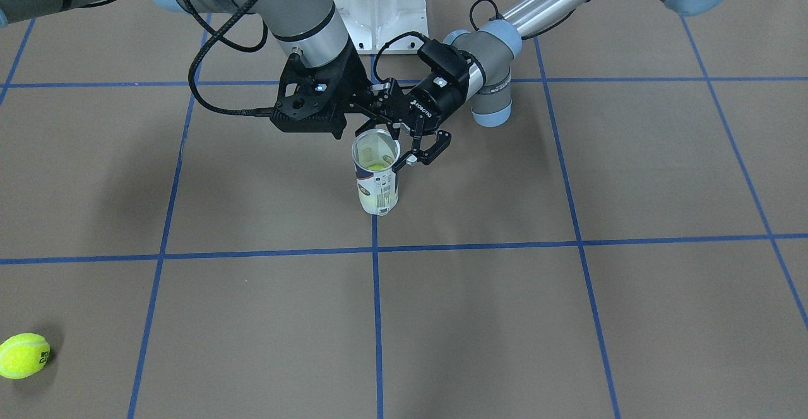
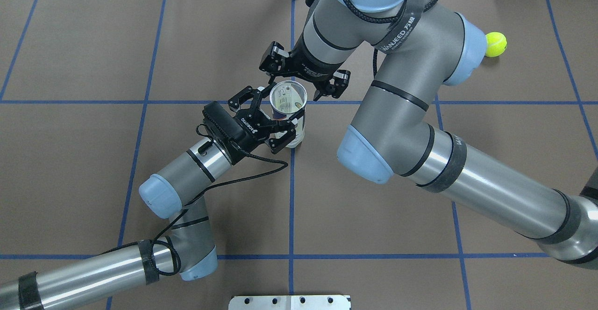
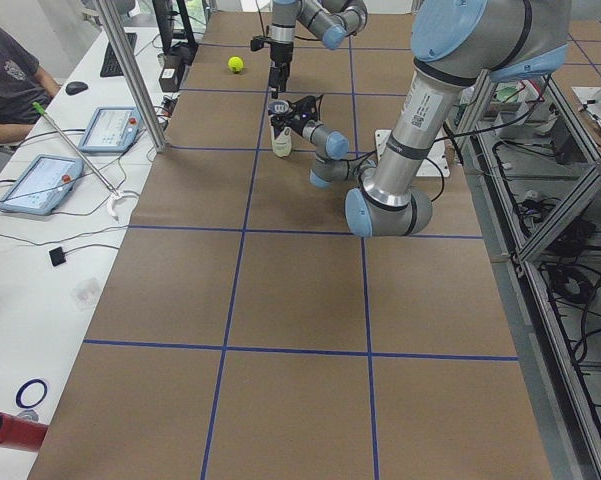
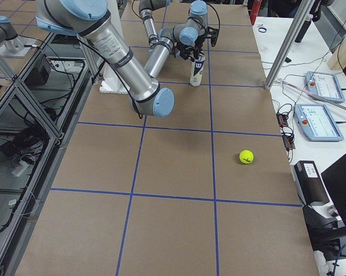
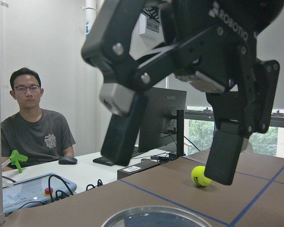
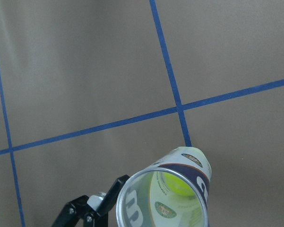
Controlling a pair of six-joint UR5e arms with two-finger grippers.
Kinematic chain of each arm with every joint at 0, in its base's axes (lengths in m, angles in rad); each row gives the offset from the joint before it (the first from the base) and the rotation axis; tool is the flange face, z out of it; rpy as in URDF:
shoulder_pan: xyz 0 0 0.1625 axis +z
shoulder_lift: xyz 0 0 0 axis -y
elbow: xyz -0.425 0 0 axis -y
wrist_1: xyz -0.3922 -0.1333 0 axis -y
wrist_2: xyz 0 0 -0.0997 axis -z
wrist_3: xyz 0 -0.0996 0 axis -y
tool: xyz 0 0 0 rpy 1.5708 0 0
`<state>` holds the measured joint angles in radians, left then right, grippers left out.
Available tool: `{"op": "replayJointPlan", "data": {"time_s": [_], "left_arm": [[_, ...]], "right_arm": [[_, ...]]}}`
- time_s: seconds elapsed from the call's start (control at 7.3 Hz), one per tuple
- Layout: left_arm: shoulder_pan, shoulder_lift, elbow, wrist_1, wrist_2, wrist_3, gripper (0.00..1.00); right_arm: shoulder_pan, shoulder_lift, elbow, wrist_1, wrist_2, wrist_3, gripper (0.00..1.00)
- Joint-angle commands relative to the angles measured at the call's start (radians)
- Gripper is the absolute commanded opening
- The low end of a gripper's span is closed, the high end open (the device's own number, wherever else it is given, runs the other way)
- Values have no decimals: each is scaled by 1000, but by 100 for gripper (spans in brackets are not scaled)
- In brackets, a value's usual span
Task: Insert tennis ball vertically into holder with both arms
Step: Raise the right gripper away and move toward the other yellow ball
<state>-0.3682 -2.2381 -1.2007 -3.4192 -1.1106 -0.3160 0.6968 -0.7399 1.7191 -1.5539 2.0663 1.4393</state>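
Note:
The holder [image 1: 377, 187], a clear can with a white and navy label, stands upright on the brown table near its middle. A yellow tennis ball [image 6: 175, 182] lies inside it, seen through the open top. My left gripper [image 2: 273, 121] holds the can's upper part, with a finger on each side; the can's rim [image 5: 151, 215] shows low between the fingers [image 5: 224, 161]. My right gripper [image 2: 299, 79] points down just beyond the can's mouth and looks open and empty. The can also shows in the right side view [image 4: 196, 69].
A second tennis ball [image 1: 24, 356] lies loose far off toward the operators' side on my right; it also shows in the overhead view [image 2: 495, 44]. The white robot base [image 1: 377, 2] stands behind the can. An operator [image 5: 35, 127] sits at a side table with tablets [image 3: 40, 182].

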Motion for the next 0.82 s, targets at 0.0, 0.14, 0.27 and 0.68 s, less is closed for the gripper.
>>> {"op": "replayJointPlan", "data": {"time_s": [0.0,0.14,0.27,0.68], "left_arm": [[0,0,0,0,0,0,86],[0,0,0,0,0,0,86],[0,0,0,0,0,0,86],[-2,0,0,0,0,0,86]], "right_arm": [[65,-88,29,6,46,-29,99],[126,-148,33,6,79,-146,99],[209,-204,27,6,98,-281,99],[428,-294,-173,18,107,-648,99]]}}
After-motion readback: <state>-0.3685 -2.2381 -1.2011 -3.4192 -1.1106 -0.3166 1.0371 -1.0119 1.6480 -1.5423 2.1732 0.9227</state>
